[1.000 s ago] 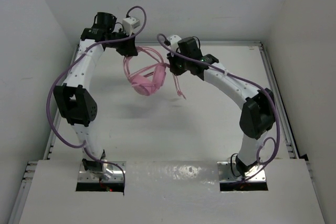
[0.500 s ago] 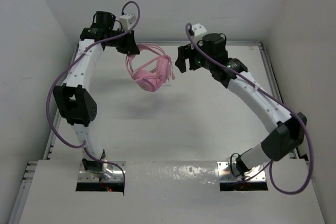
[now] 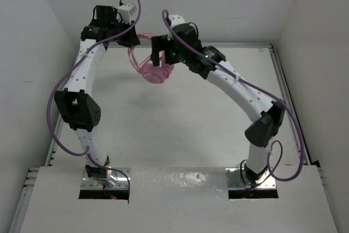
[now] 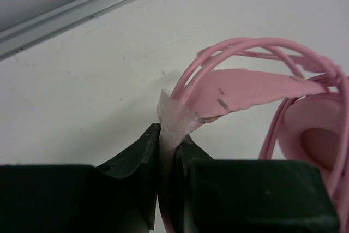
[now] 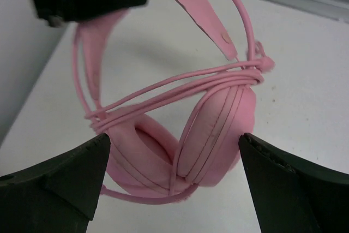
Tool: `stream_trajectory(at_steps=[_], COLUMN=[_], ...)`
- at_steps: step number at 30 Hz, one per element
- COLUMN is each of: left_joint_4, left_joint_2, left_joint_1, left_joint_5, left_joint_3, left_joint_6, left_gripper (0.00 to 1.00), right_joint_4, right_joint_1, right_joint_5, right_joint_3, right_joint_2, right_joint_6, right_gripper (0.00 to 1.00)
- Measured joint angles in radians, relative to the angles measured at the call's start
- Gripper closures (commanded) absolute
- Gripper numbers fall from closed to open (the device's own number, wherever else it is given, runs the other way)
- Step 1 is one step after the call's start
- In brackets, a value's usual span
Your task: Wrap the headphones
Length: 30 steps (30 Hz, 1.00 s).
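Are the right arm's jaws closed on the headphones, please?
No, its wrist view shows the jaws wide apart either side of the headphones, touching nothing.

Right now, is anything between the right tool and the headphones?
Nothing. In the right wrist view the open right tool faces the headphones directly, with no object in front of them and only the white table behind.

R jaws now wide, not shut, & further left, close up to headphones, these slightly up-frame
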<state>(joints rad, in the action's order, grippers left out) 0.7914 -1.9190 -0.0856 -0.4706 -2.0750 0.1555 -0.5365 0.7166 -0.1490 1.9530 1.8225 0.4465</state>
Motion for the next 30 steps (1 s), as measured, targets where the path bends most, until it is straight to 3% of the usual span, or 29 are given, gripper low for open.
stream_trajectory(at_steps=[4,7,11,12,13,15,18,19,20,21,22,23,27,29,30], left_joint_4=[0.002,0.003,0.005,0.005,0.006,0.004,-0.001,-0.003,-0.003,-0.004,-0.008,-0.011,-0.014,-0.013,-0.012], left_joint_2=[0.000,0.000,0.000,0.000,0.000,0.000,0.000,0.000,0.000,0.000,0.000,0.000,0.001,0.001,0.001], left_joint_1=[0.000,0.001,0.000,0.000,0.000,0.000,0.000,0.001,0.002,0.001,0.001,0.000,0.000,0.002,0.004], left_joint_5=[0.035,0.041,0.028,0.018,0.008,-0.001,0.005,0.011,0.015,0.016,0.016,0.015,-0.029,-0.040,-0.044], left_joint_3=[-0.001,-0.001,-0.001,-0.001,-0.001,-0.001,-0.001,-0.001,0.000,-0.001,-0.001,-0.001,-0.001,-0.005,-0.008], left_joint_6=[0.009,0.011,0.012,0.011,0.011,0.010,0.011,0.011,0.011,0.011,0.011,0.011,0.000,-0.002,-0.002], left_gripper=[1.00,1.00,1.00,1.00,1.00,1.00,1.00,1.00,0.98,0.93,0.80,0.65,0.40,0.13,0.08], right_joint_4=[-0.079,-0.088,-0.087,-0.081,-0.074,-0.064,-0.073,-0.068,-0.064,-0.060,-0.051,-0.042,-0.049,-0.053,-0.053], right_joint_1=[0.016,0.010,0.000,-0.001,-0.001,-0.002,-0.016,-0.026,-0.035,-0.047,-0.058,-0.066,-0.089,-0.094,-0.093], right_joint_5=[-0.093,-0.129,-0.147,-0.148,-0.151,-0.158,-0.156,-0.137,-0.118,-0.098,-0.079,-0.065,-0.020,-0.003,0.003], right_joint_3=[0.046,0.032,0.026,0.026,0.026,0.028,0.053,0.060,0.060,0.056,0.046,0.039,0.045,0.063,0.064], right_joint_2=[0.110,0.137,0.138,0.139,0.141,0.150,0.189,0.204,0.213,0.220,0.221,0.221,0.232,0.252,0.257], right_joint_6=[0.003,-0.001,-0.006,-0.010,-0.014,-0.018,-0.004,0.003,0.011,0.021,0.031,0.035,0.045,0.045,0.045], right_gripper=[0.02,0.15,0.18,0.25,0.38,0.50,0.57,0.75,0.86,0.94,1.00,1.00,1.00,1.00,1.00])
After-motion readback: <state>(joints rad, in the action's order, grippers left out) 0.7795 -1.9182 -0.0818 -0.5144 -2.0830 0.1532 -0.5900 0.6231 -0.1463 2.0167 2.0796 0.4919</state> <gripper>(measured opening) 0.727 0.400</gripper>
